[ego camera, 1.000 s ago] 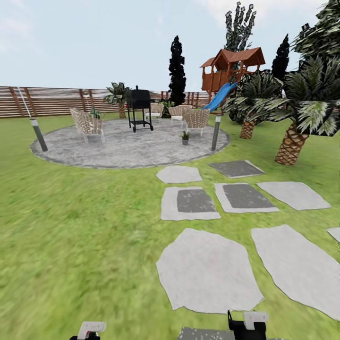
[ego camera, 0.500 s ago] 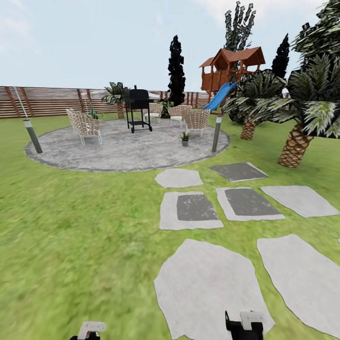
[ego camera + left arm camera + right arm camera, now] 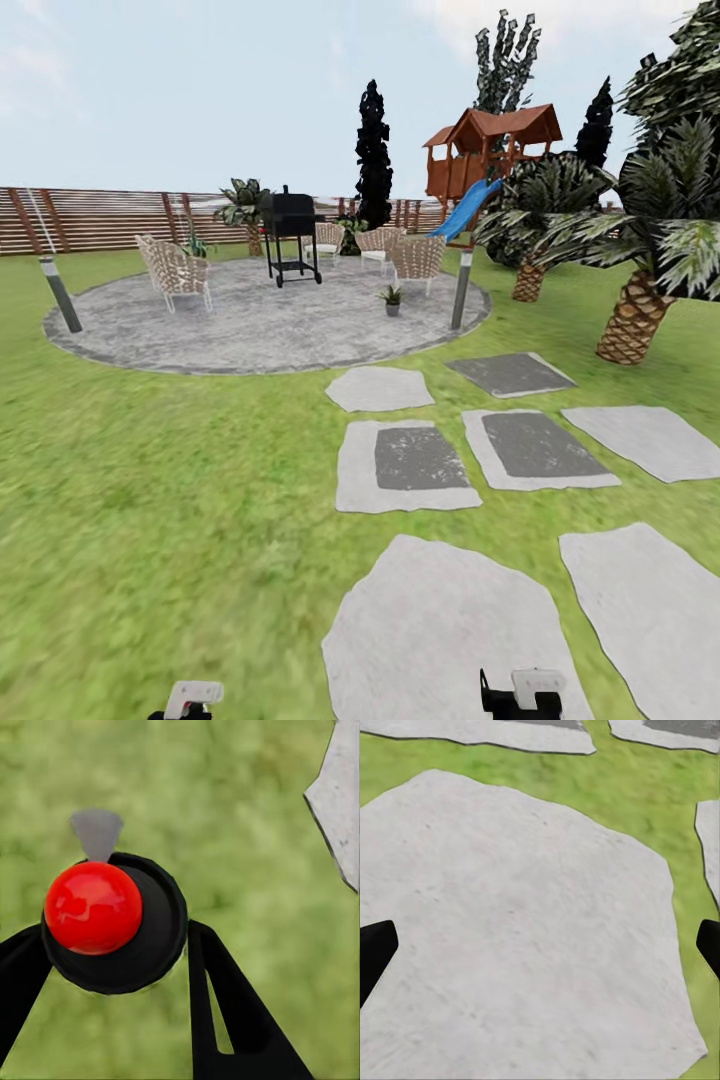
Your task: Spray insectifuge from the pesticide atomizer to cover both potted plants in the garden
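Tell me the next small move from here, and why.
Probably keep rolling forward along the stepping stones toward the round paved patch. One small potted plant stands there near a bollard lamp, still far off. The right gripper is open with nothing between its fingers, over a stone slab, and I can't spot a spray bottle from here.

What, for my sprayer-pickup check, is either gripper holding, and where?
Right gripper: nothing. Left gripper: red-knobbed disc between its fingers; a hold cannot be told.
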{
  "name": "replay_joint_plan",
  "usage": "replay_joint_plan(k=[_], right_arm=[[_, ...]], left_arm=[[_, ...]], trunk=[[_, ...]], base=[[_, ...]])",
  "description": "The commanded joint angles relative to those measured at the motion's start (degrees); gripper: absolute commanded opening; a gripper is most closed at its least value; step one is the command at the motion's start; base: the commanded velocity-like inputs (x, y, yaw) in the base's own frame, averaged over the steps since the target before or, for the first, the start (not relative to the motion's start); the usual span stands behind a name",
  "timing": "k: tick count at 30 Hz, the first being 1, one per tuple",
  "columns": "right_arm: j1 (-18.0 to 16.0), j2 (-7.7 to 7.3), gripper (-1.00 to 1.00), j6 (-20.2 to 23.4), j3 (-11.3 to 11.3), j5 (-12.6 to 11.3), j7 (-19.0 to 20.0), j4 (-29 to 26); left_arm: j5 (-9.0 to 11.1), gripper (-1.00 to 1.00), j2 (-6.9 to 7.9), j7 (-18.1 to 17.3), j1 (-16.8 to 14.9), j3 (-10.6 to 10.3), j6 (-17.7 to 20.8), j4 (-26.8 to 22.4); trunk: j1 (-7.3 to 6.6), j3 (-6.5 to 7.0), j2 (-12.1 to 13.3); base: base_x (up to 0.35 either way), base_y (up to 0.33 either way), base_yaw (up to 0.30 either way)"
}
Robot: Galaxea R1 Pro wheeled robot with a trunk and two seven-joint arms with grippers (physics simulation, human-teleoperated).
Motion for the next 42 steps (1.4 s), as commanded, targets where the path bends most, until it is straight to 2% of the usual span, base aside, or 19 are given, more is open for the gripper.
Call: replay_joint_plan(k=[1,42], right_arm=[[0.0,0.0,1.0,-0.1,0.5,-0.3,-0.3,0.0],[0.0,0.08,1.0,-0.1,0.6,-0.2,-0.2,0.1]], left_arm=[[-0.2,-1.0,0.01,-0.2,0.0,0.3,-0.2,0.1],[-0.3,-1.0,-0.04,-0.2,0.0,0.3,-0.2,0.1]], trunk=[[0.03,-0.05,0.0],[0.03,-0.05,0.0]], base=[[0.339,0.0,0.0],[0.339,0.0,0.0]])
